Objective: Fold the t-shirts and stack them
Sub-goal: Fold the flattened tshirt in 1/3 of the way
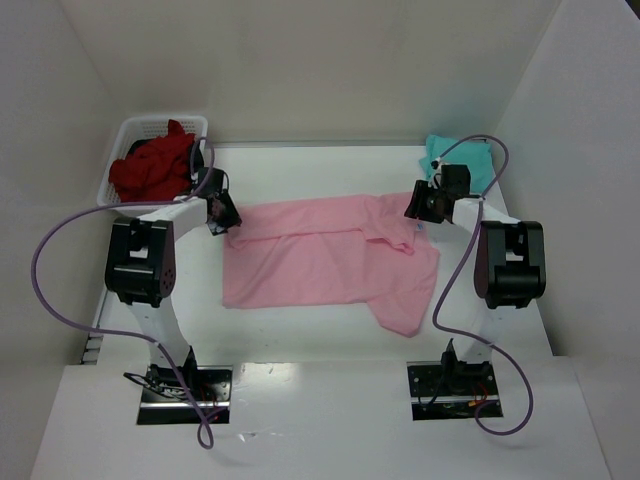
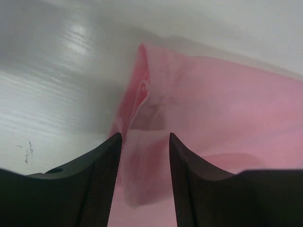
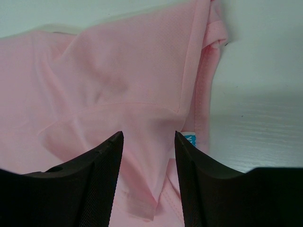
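Jaws of the left gripper (image 2: 144,137) stand at a middling gap astride a raised ridge of the pink shirt (image 1: 320,262), at the shirt's 10 o'clock corner. Whether they pinch the cloth or only straddle it, I cannot tell. The shirt lies spread across the middle of the worktop (image 1: 300,345), its far edge already turned over in a narrow band and one sleeve trailing out at 5 o'clock. The right gripper (image 3: 147,135) sits at the shirt's 2 o'clock corner. Its jaws show the same middling gap, with a seam and hem running between them, and the hold is just as unclear.

I judge the step to be taking both far corners and folding them over toward 6 o'clock. To do it well:

- Close each side on every layer in the gap, not just the top one.
- Lift both ends together and to the same height.
- Keep the cloth lightly taut between the arms so the fold line runs straight.
- Lay the edge down level with the near hem, and tuck in the loose sleeve.

The red shirts (image 1: 152,168) wait in the basket (image 1: 135,124) at 10 o'clock. The teal shirt (image 1: 470,155) lies at 1 o'clock.
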Robot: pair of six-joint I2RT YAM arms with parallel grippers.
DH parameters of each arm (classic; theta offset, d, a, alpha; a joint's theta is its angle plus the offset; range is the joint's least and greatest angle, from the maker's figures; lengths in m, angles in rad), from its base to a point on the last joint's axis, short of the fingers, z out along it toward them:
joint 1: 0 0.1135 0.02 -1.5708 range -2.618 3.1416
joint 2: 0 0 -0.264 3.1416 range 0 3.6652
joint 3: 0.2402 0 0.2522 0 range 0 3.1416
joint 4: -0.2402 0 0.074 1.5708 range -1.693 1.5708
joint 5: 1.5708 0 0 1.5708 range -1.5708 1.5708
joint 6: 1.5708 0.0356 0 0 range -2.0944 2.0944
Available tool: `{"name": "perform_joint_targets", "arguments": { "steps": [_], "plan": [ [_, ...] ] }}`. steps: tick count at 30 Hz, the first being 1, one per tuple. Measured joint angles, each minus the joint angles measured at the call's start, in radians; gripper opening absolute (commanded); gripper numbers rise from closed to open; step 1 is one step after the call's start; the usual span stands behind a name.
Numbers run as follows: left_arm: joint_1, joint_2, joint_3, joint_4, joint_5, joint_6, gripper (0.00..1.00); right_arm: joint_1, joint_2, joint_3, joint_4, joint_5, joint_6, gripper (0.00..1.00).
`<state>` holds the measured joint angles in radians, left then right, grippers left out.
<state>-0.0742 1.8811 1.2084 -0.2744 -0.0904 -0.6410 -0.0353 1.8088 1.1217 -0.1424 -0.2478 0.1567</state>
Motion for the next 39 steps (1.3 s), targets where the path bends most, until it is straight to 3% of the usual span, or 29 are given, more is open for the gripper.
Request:
{"name": "perform_joint_targets", "arguments": {
  "steps": [5,8,12,18,22,29,35,39],
  "plan": [
    [0.004,0.017,0.024,0.012,-0.013,-0.012,0.26,0.000,0.000,0.000,0.001,-0.002,-0.002,0.49],
    [0.007,0.029,0.027,0.015,-0.013,-0.017,0.18,0.000,0.007,0.001,0.001,-0.003,-0.002,0.46],
    [0.008,0.043,0.030,0.018,-0.013,-0.017,0.02,0.000,0.033,0.006,0.001,-0.003,-0.002,0.32],
    [0.012,0.044,0.040,0.019,-0.031,-0.017,0.00,0.000,0.046,0.006,0.001,-0.004,-0.014,0.02],
    [0.020,0.044,0.047,0.020,-0.048,-0.009,0.00,0.000,0.052,0.014,0.000,-0.003,-0.018,0.00],
    [0.035,0.044,0.076,0.025,-0.064,0.029,0.00,-0.006,0.060,0.030,-0.001,0.026,-0.018,0.02],
    [0.041,0.044,0.086,0.026,-0.060,0.043,0.00,-0.021,0.060,0.044,-0.008,0.013,-0.019,0.36],
    [0.042,0.044,0.094,0.029,-0.054,0.059,0.00,-0.022,0.066,0.051,-0.008,-0.024,-0.021,0.49]
  ]
}}
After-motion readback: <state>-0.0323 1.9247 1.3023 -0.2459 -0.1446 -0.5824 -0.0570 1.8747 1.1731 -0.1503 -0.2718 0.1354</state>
